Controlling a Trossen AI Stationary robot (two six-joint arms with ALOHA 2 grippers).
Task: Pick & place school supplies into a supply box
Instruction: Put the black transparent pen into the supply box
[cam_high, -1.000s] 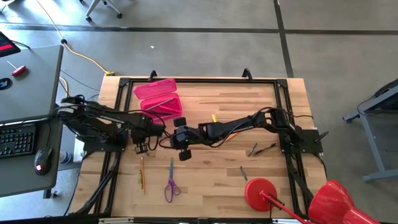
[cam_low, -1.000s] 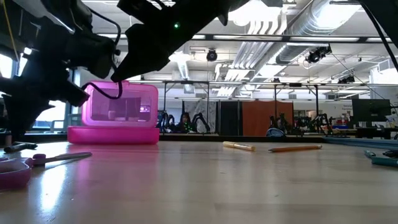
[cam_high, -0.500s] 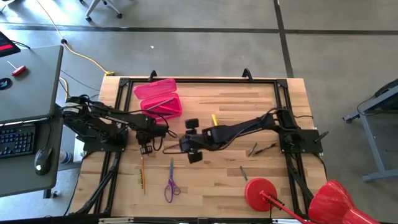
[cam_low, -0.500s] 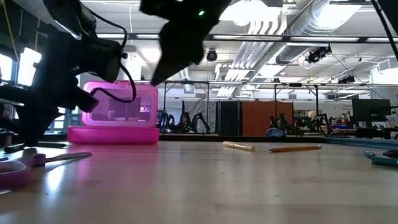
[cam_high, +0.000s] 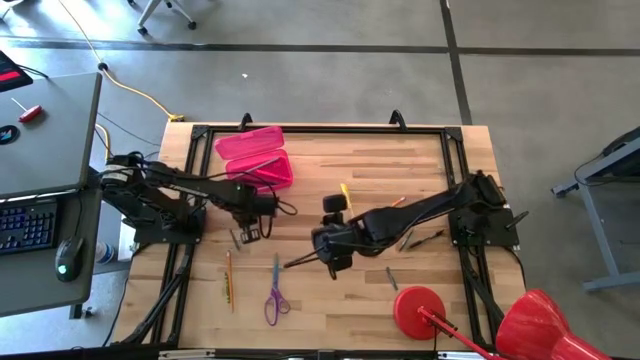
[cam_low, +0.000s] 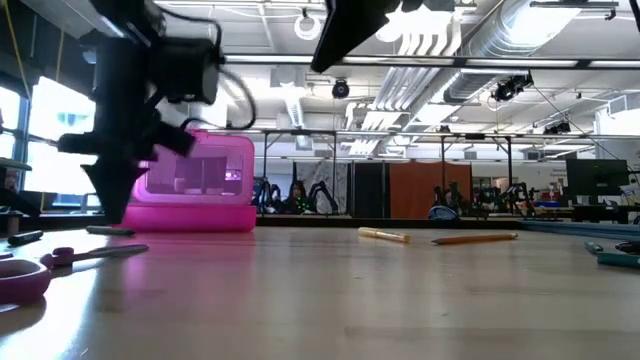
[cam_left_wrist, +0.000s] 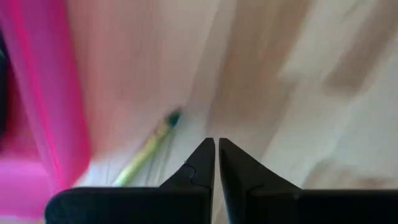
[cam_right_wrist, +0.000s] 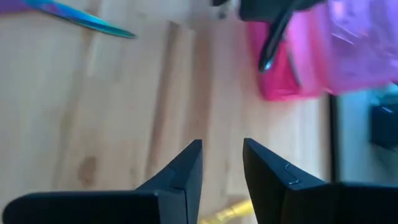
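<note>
Pink supply box (cam_high: 256, 158) at the table's ten o'clock, lid up. Just beside it at five o'clock: left gripper (cam_high: 246, 232), fingers nearly closed, a yellow-green pencil (cam_left_wrist: 148, 151) close by, grip unclear. Moved away toward centre since a second ago: right gripper (cam_high: 334, 248), narrow gap, empty. Remaining on wood: scissors (cam_high: 274, 298), orange pencil (cam_high: 228, 277). Probably mid-task.

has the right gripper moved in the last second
Yes. In the high view the right gripper has drawn back from beside the pink box toward the table's middle, now nearer the yellow pencil.
</note>
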